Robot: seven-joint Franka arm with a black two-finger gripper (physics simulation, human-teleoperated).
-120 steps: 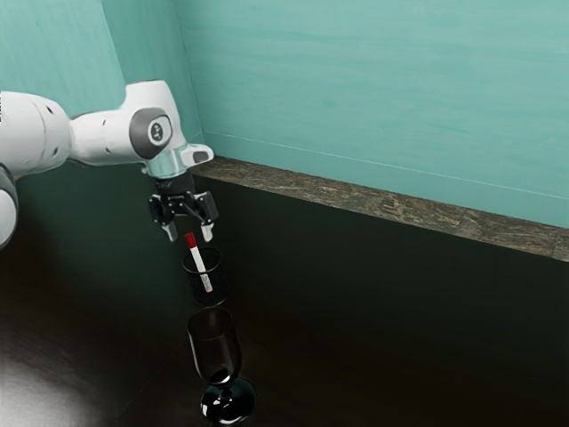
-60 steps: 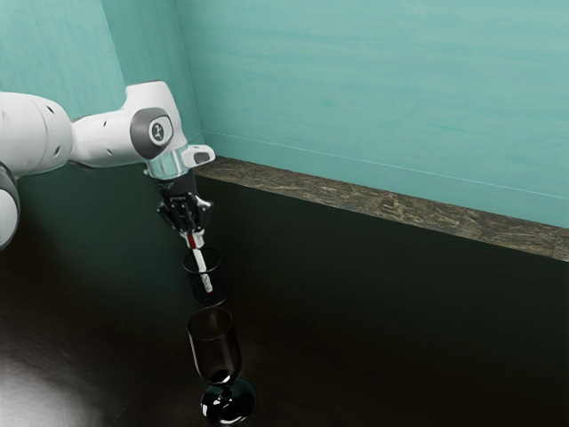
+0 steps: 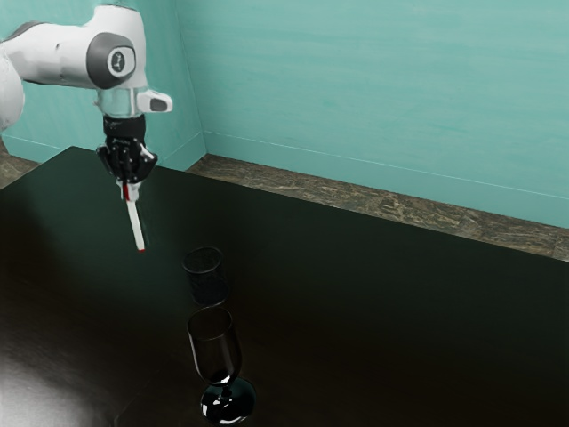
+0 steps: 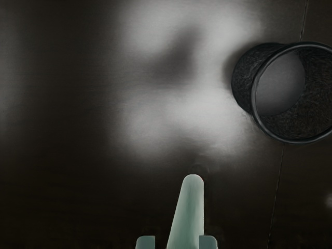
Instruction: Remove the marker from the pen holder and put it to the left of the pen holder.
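My gripper is raised above the dark table, to the exterior view's left of the pen holder, shut on the marker's red upper end. The white marker hangs from it, slightly tilted, its lower tip in the air. The black mesh pen holder stands upright on the table with nothing in it. In the wrist view the pen holder lies off to one side, its round opening visible, and the gripper shows at the lower edge with the pale marker between its fingertips.
A clear stemmed glass stands close to the pen holder, on the side nearer the exterior camera. The dark table extends around both, and a teal wall rises beyond its far edge.
The gripper closed on the marker between the earlier pictures. Since then my hand has risen and moved toward the exterior view's left, carrying the marker out of the pen holder.
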